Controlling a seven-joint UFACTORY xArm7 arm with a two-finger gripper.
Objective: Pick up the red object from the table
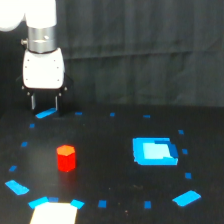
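Note:
The red object (pixel 66 158) is a small stubby bright red block with an orange-red top, standing on the black table (pixel 110 165) toward the exterior view's left. My gripper (pixel 45 104) hangs from the white arm at the upper left, above and behind the block, well apart from it. Its two dark fingers (pixel 34 102) point down with a gap between them and nothing in them.
A larger blue rectangular patch (pixel 155 151) lies on the table to the exterior view's right of the block. Small blue tape marks ring the area. A pale bright patch (pixel 54 213) sits at the bottom left edge. A dark curtain hangs behind.

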